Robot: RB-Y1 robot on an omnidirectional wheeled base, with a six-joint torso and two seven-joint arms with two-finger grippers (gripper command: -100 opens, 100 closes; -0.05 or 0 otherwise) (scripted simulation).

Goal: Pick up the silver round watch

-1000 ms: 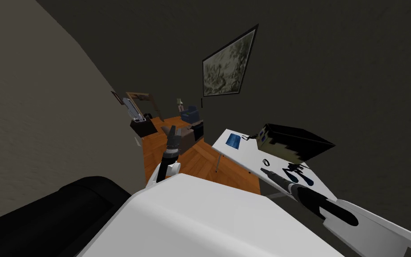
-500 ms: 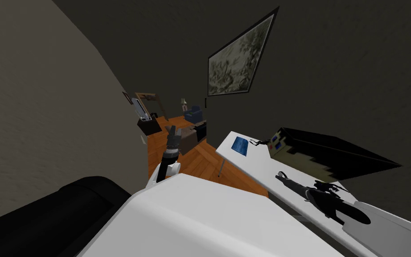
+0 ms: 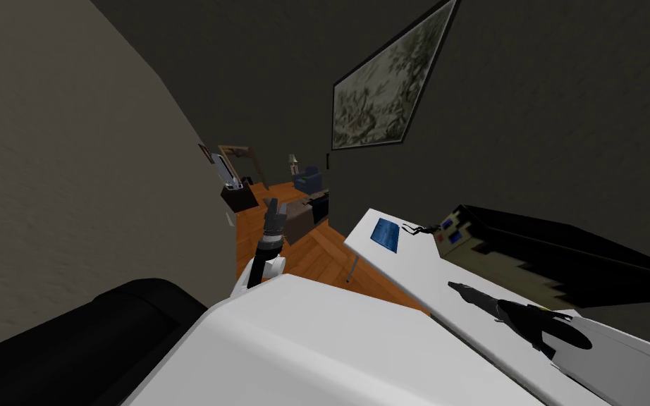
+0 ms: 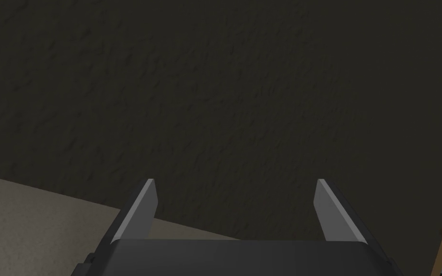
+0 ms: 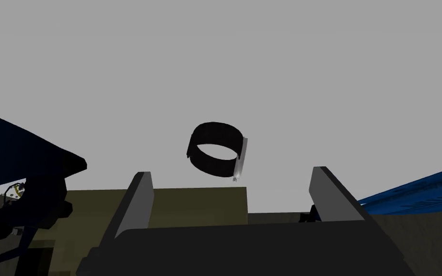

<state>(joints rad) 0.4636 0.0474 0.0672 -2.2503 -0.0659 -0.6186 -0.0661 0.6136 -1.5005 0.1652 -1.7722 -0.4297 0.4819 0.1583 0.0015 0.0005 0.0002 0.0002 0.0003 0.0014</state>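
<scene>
Resting on the white table [image 3: 415,264], the watch [image 5: 215,155], a dark band with a silver face on one side, sits just ahead of the right gripper [image 3: 454,285], centred between its spread fingers, untouched. The left gripper [image 4: 235,182], also spread, hangs well apart.

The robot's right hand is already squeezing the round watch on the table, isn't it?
No. The right gripper is open, not squeezing: the right wrist view shows the watch lying on the table just beyond its fingertips, touching neither.
</scene>
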